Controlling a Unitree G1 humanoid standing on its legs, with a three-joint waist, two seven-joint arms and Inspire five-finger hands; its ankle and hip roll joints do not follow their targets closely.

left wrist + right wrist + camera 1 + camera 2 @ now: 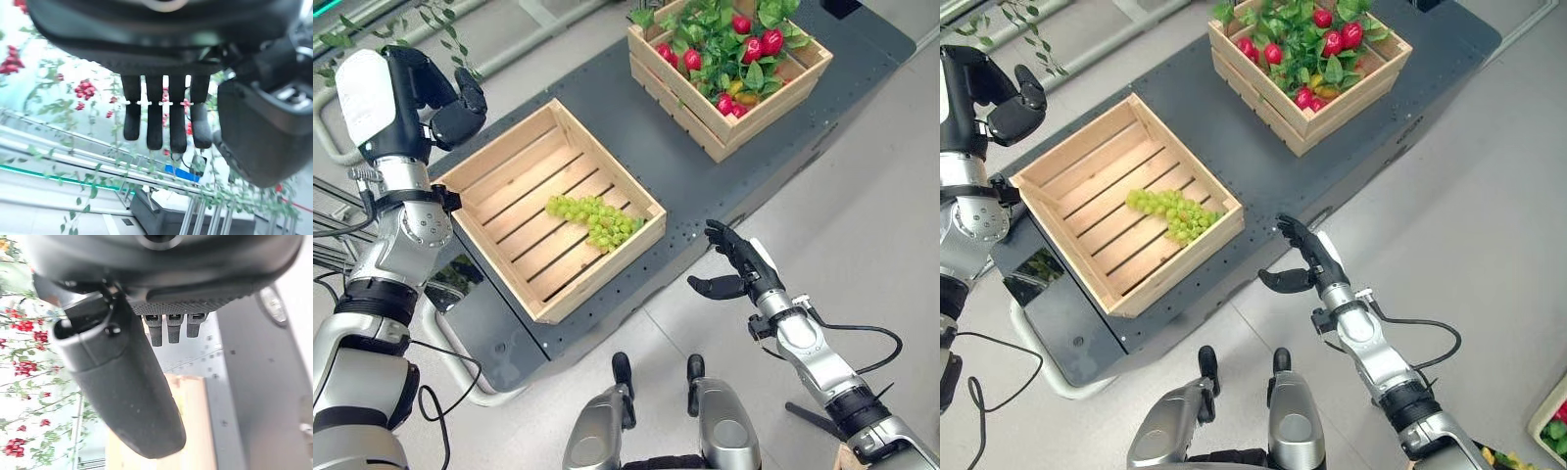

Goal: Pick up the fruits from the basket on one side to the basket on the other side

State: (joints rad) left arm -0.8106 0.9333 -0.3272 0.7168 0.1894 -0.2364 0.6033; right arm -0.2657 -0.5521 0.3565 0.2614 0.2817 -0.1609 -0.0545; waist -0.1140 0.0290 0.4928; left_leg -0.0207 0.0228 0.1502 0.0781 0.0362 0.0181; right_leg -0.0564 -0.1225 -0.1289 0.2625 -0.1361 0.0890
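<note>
Grapes [594, 219] lie in the near crate [499, 166], a green bunch resting on its slats toward the corner nearest the far crate [793, 83]. I see that far crate well apart along the dark table [675, 157], packed with green leaves [724, 34] and red fruits [761, 46], with a yellowish piece low among them.

My left hand [458, 110] hangs raised beside the near crate's outer corner, off to its side and clear of the wood. From its wrist camera I see the fingers [154, 122] curled in a row, thumb standing apart, holding nothing.

My right hand [1307, 259] hovers off the table's near edge, over the floor, just past the near crate's corner where the grapes lie. Its fingers [729, 240] reach out toward the table, the thumb is spread to the side, and the palm is empty. It touches neither crate.
</note>
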